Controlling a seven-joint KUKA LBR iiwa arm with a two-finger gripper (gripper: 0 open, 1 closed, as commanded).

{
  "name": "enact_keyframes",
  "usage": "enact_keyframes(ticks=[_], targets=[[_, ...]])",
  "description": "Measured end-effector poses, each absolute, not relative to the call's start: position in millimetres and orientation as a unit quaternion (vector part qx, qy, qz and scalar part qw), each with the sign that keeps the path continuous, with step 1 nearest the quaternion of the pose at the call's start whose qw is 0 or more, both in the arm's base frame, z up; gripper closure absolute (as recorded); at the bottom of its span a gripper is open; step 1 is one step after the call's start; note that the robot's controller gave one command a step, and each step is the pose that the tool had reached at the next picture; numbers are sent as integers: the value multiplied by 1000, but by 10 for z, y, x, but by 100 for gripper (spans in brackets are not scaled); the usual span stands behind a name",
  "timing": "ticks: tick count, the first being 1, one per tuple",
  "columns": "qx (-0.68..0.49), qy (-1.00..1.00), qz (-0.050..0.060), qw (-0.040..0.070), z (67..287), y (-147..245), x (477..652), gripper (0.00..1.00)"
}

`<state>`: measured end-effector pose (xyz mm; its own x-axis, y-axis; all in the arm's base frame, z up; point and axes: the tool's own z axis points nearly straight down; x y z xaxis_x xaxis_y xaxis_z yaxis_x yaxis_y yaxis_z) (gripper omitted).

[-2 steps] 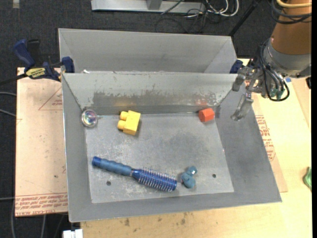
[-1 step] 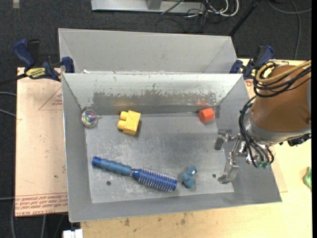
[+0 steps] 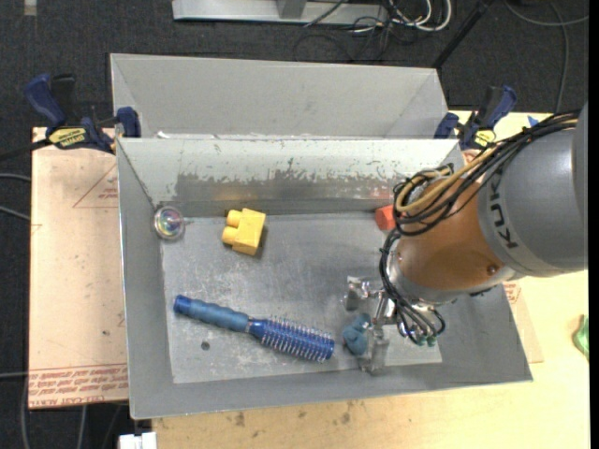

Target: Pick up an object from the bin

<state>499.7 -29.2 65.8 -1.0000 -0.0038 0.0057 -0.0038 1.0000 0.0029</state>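
The claw (image 3: 366, 327) was held low near the bin's (image 3: 281, 171) front right corner, with the arm bent in from the right and the wrist turned down. Its fingers (image 3: 356, 295) were spread wide, with a small blue lump (image 3: 356, 338) set between them; the lump's long axis could not be told. A brush (image 3: 253, 326) was laid along the front wall, bristles toward the claw.

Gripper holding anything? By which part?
Cannot tell. The gripper is down at a small blue thing by the bristle end of the blue brush, front right of the bin; the contact is hidden.
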Motion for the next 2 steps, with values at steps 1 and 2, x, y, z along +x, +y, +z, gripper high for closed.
enact_keyframes(ticks=[1, 2], targets=[[1, -1000, -1, 0, 700, -309, 5015, 100], [-124, -992, -2, -2, 933, 290, 5370, 100]])
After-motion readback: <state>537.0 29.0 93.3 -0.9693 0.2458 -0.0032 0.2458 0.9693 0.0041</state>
